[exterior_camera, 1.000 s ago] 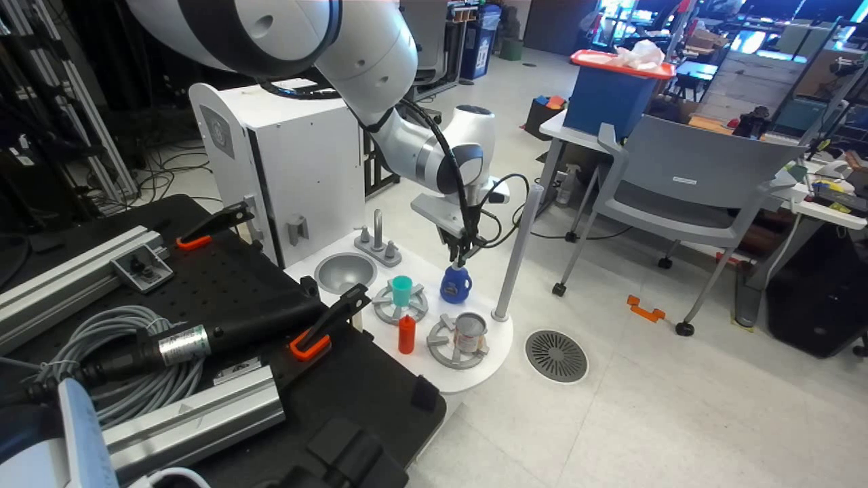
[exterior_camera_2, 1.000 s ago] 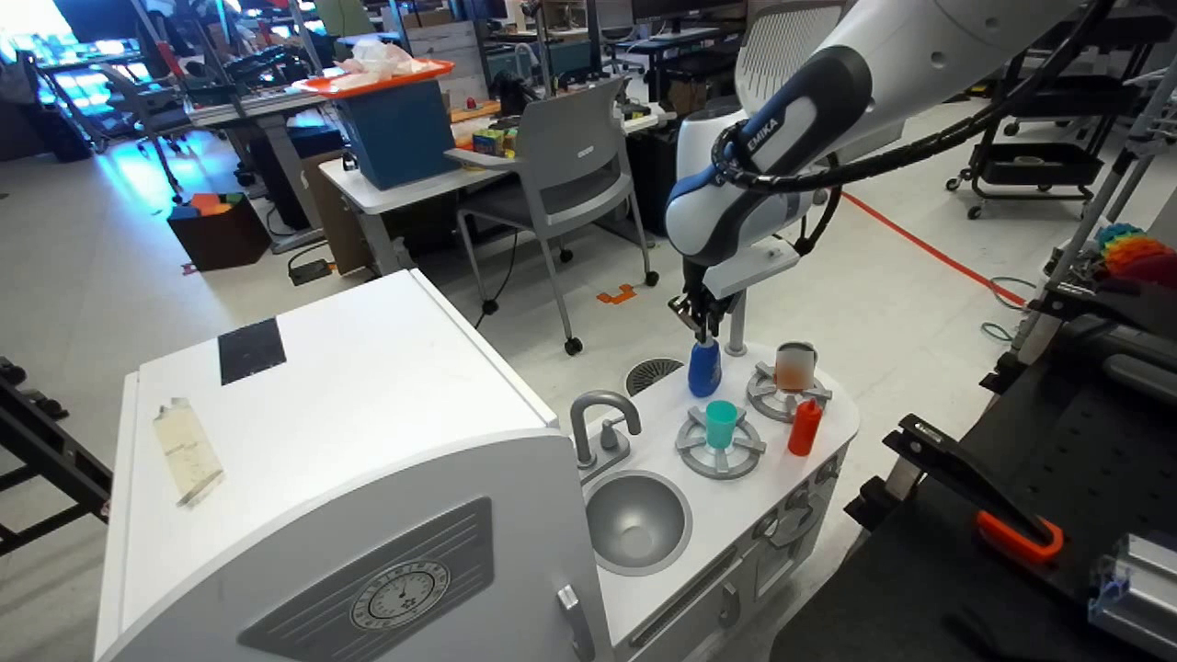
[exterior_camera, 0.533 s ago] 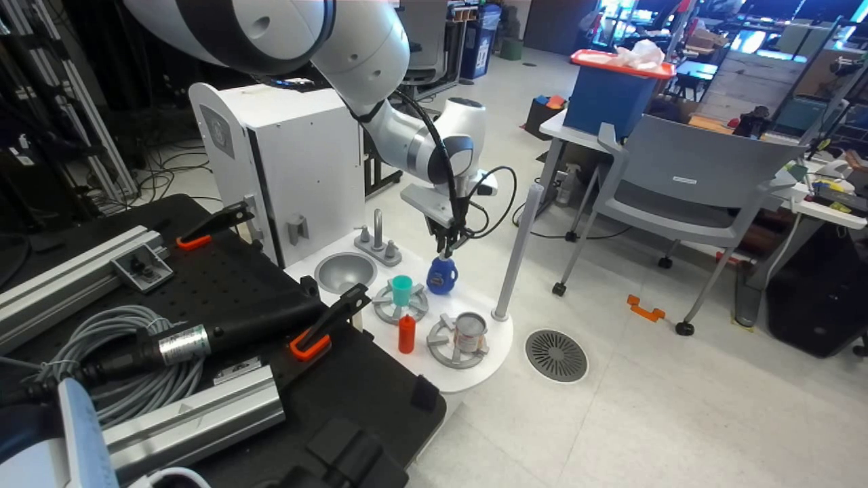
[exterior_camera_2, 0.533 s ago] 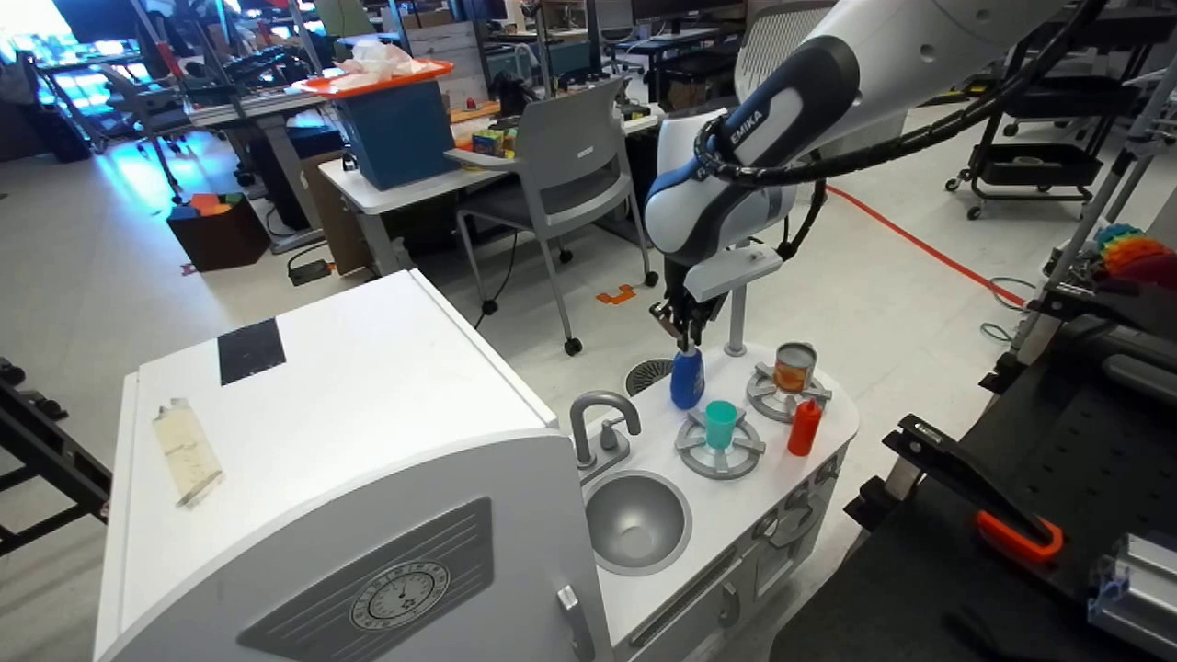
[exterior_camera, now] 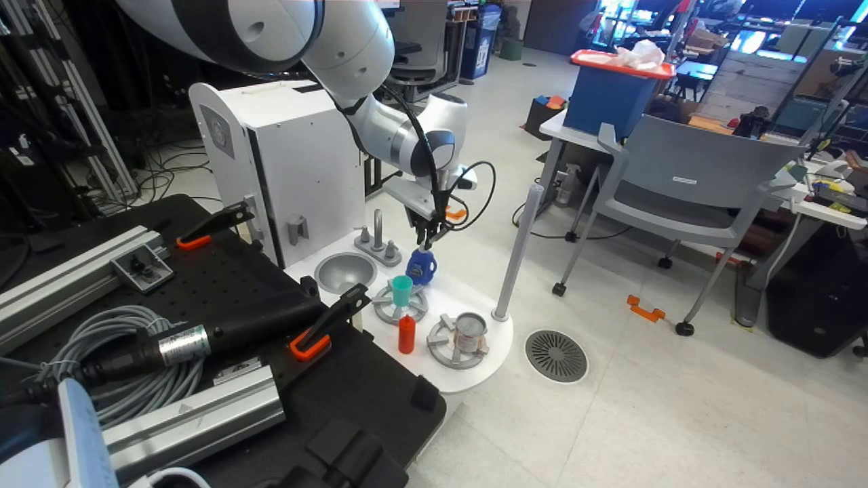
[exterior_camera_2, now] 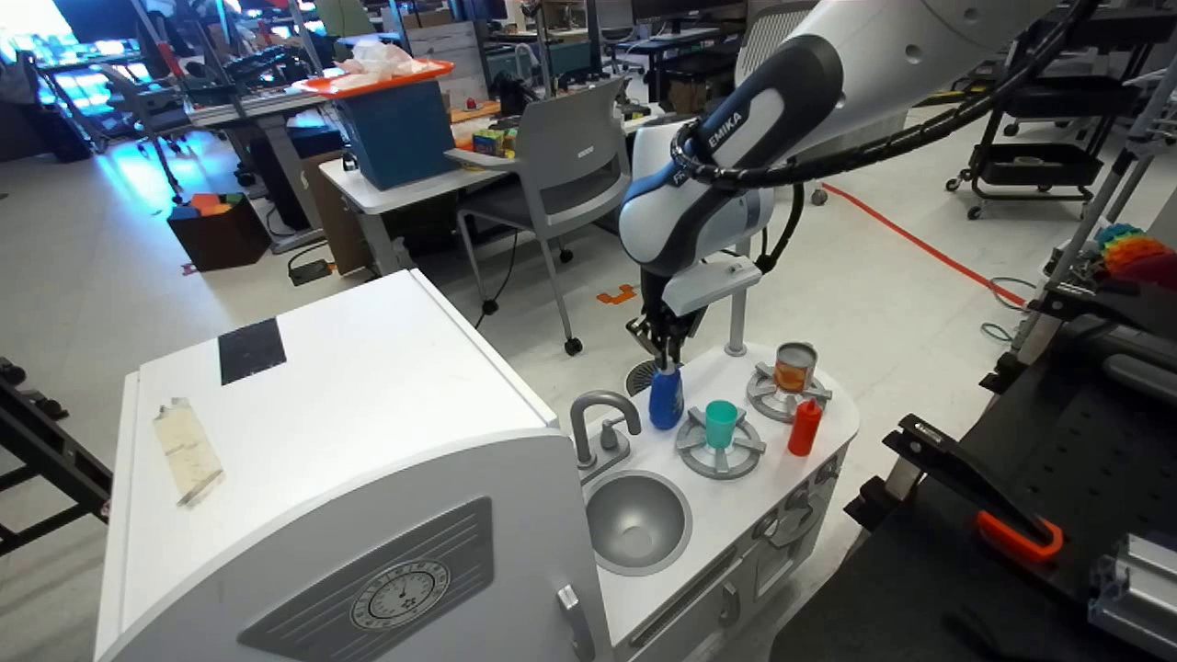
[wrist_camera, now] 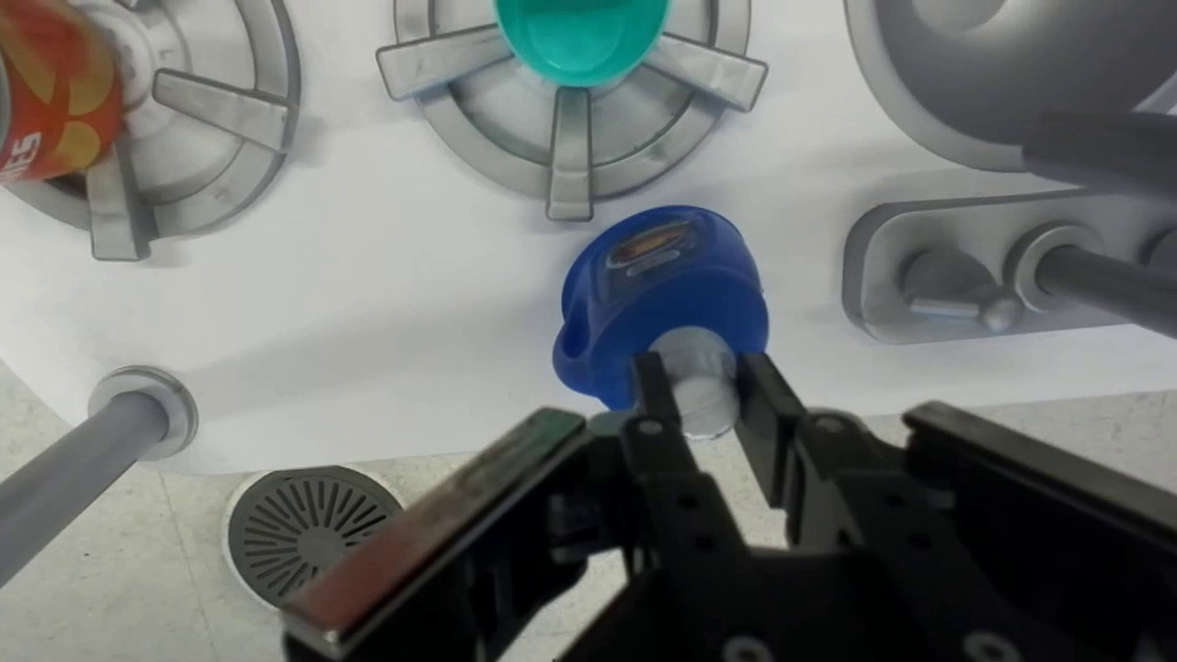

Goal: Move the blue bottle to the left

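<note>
The blue bottle (exterior_camera: 421, 271), with a pale cap, is on or just above the white counter (exterior_camera: 441, 379); whether its base touches is not clear. It also shows in an exterior view (exterior_camera_2: 666, 402), roughly upright between the faucet and the teal cup, and in the wrist view (wrist_camera: 657, 271). My gripper (wrist_camera: 702, 372) is shut on the bottle's cap, one finger on each side. In both exterior views the gripper (exterior_camera: 424, 244) comes down from above onto the bottle's top (exterior_camera_2: 667, 359).
The teal cup (exterior_camera: 401, 290) stands on a grey burner close to the bottle. A red-orange bottle (exterior_camera: 406, 334) and a can (exterior_camera: 469, 332) on another burner stand nearer the front. The sink (exterior_camera_2: 638, 524), faucet (exterior_camera_2: 605, 401) and a grey post (exterior_camera: 519, 257) also rise around the counter.
The gripper has carried the blue bottle along the back of the counter, away from the grey post and toward the faucet and sink. The cup, red-orange bottle and can have not moved.
</note>
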Controlling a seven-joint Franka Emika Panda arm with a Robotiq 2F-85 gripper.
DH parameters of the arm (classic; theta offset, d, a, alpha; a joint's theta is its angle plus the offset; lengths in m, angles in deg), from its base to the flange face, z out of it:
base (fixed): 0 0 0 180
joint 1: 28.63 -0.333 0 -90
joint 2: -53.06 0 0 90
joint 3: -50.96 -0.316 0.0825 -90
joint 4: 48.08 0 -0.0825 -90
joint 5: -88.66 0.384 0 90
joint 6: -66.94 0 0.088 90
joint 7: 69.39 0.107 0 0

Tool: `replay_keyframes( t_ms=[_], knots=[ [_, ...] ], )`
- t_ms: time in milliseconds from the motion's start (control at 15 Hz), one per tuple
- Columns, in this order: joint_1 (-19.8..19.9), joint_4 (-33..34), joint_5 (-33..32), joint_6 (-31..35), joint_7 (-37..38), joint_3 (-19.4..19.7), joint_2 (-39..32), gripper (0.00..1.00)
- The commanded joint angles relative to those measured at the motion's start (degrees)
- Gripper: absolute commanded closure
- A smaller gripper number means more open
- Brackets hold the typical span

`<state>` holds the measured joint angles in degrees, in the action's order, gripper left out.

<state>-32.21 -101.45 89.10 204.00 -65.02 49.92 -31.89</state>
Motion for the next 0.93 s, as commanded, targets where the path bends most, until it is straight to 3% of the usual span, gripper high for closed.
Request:
replay_keyframes(
  t_ms=[0, 267, 333, 400, 733, 867],
  knots=[
    [-0.25, -0.24, 0.21, 0.28, -0.15, 0.05, -0.27, 0.94],
    [-0.89, -0.46, -0.19, 1.03, -0.07, 0.38, -0.19, 0.94],
    [-0.97, -0.49, -0.22, 0.93, -0.05, 0.44, -0.19, 0.64],
    [-0.95, -0.47, -0.2, 0.76, -0.26, 0.34, -0.19, 0.5],
    [-0.99, -0.09, -0.13, -0.47, -0.08, 0.43, -0.2, 0.15],
    [-0.37, -3.76, 0.0, -2.65, 0.32, 0.56, 2.29, 0.01]
  ],
)
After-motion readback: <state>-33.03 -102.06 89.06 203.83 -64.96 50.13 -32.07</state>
